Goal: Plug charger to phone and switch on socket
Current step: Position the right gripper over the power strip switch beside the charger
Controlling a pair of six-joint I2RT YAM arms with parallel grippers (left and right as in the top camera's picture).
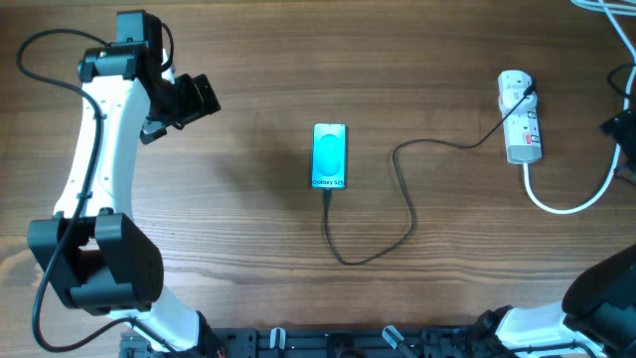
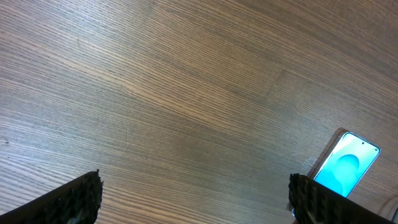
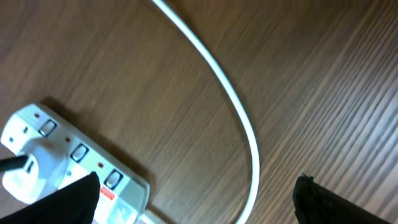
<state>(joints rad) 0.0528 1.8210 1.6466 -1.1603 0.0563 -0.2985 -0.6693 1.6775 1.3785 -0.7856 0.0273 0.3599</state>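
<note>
The phone (image 1: 330, 156) lies flat mid-table with its cyan screen up. It also shows at the lower right of the left wrist view (image 2: 347, 167). The thin black charger cable (image 1: 402, 179) runs from a white plug in the socket (image 1: 520, 119) and loops round. Its free end touches the phone's near end. My left gripper (image 1: 194, 99) is open and empty, far left of the phone; its fingers (image 2: 193, 205) hang over bare wood. My right gripper (image 1: 624, 134) is open (image 3: 199, 205) just right of the socket (image 3: 68, 162), whose rocker switches and red label show.
The socket's thick white cord (image 1: 571, 204) curves off the near end of the strip and out to the right; it crosses the right wrist view (image 3: 230, 93). Wooden tabletop (image 1: 238, 229) lies all round. The arm bases stand along the near edge.
</note>
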